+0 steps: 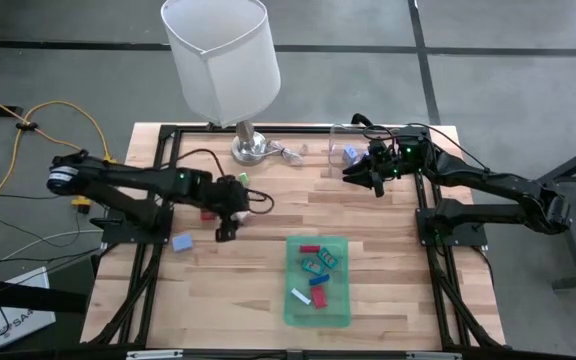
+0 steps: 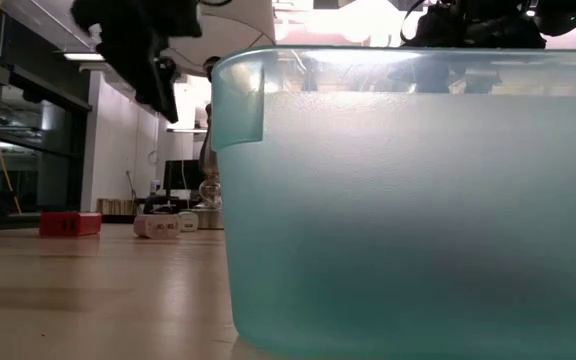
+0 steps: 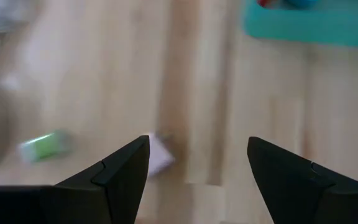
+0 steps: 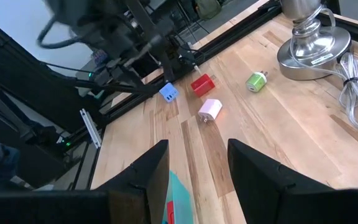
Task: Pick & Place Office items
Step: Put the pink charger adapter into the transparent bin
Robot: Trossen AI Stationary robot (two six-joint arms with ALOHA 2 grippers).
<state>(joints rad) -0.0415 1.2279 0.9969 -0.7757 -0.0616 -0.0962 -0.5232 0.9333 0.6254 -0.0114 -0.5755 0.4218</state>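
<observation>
Several office items (image 1: 316,272) lie already in the green tray (image 1: 339,314); red (image 4: 201,84), pink (image 4: 211,110), green (image 4: 255,81) and blue (image 4: 168,93) pieces remain on the desk (image 1: 238,290). The left pincer (image 3: 197,168) hangs released over the pink piece; the right pincer (image 4: 197,163), also released, waits near the lamp (image 1: 238,80).

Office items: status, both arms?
Left gripper open, empty, above the pink piece. Right gripper open, empty, near table's far edge. Several items in green tray; red, green, blue loose.

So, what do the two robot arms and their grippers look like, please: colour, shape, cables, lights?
Both arms are black and slim, built from jointed segments. The left arm carries a silver-grey cylinder near its outer end, a small green light and a black cable looping by the left gripper. The right arm shows green lights near the right gripper. In the wrist views the jaws are dark, wedge-shaped and matte.
</observation>
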